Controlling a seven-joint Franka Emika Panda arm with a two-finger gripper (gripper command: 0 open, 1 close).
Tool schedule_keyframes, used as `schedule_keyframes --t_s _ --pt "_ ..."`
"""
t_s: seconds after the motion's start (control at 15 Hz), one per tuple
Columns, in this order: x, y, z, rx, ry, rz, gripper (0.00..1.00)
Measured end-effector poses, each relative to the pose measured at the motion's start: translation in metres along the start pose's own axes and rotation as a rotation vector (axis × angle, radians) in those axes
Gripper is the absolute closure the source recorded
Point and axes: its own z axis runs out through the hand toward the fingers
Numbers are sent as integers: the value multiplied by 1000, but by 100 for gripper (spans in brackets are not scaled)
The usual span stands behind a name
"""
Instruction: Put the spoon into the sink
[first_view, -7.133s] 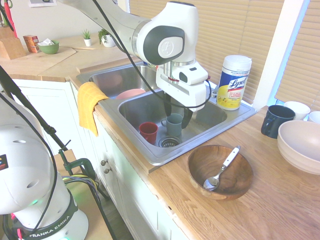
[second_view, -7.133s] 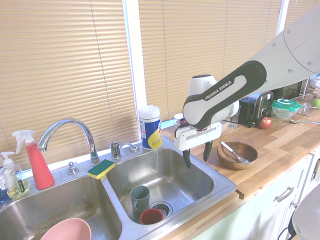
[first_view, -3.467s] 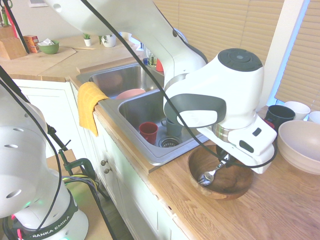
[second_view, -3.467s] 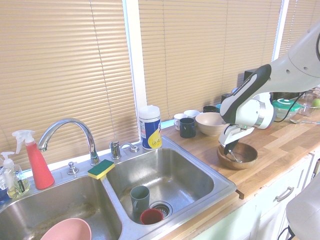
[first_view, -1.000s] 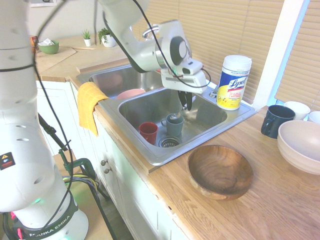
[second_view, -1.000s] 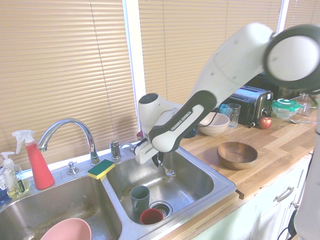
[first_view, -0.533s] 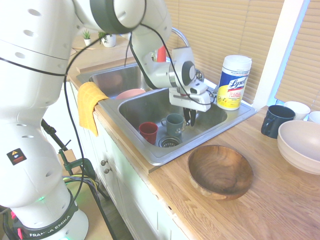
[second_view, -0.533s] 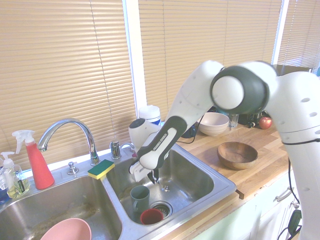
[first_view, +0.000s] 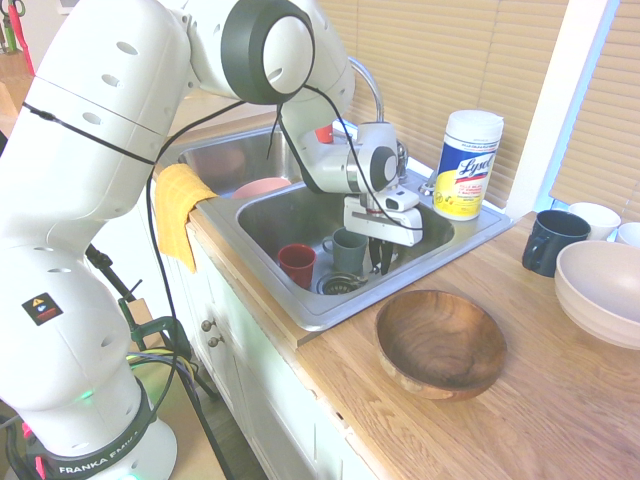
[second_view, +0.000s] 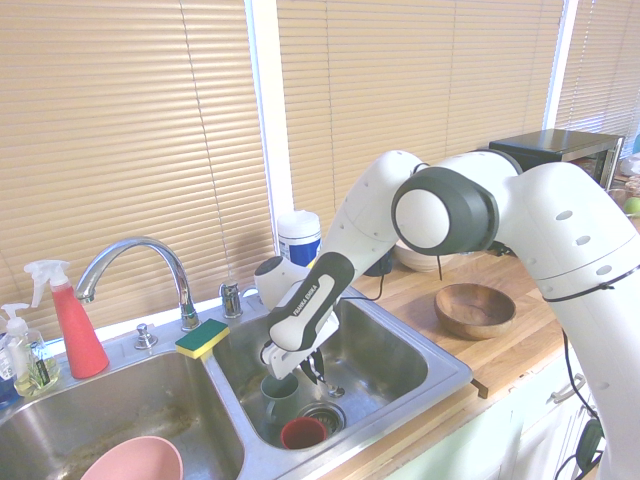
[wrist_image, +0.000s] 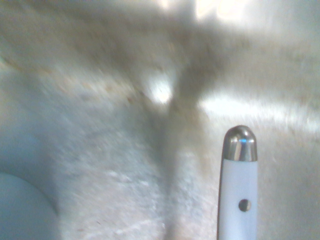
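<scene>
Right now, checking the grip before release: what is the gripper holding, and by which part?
The gripper holds the spoon low in the sink; which part is pinched cannot be told.

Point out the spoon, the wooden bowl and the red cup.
spoon (wrist_image: 239, 195): wrist view, on its pale handle.
wooden bowl (first_view: 440, 338): first exterior view, on the hollow inside.
red cup (first_view: 297, 265): first exterior view, on its side wall, standing in the sink.

You'll see a green mug (first_view: 349, 249) just beside the gripper (first_view: 384, 266), a red cup (first_view: 297, 264) past it, a wooden bowl (first_view: 441, 343) on the counter (first_view: 540, 400), and a wipes canister (first_view: 468, 164) behind.
</scene>
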Motion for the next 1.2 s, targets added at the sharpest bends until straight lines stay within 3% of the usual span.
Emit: schedule_keyframes --t_s 0.87,0.93,1.2 --pt "15 -23 21 -98 -99 -2 100" --pt "14 -23 21 -99 -97 -2 0" --pt "13 -25 20 -101 -77 -6 0"
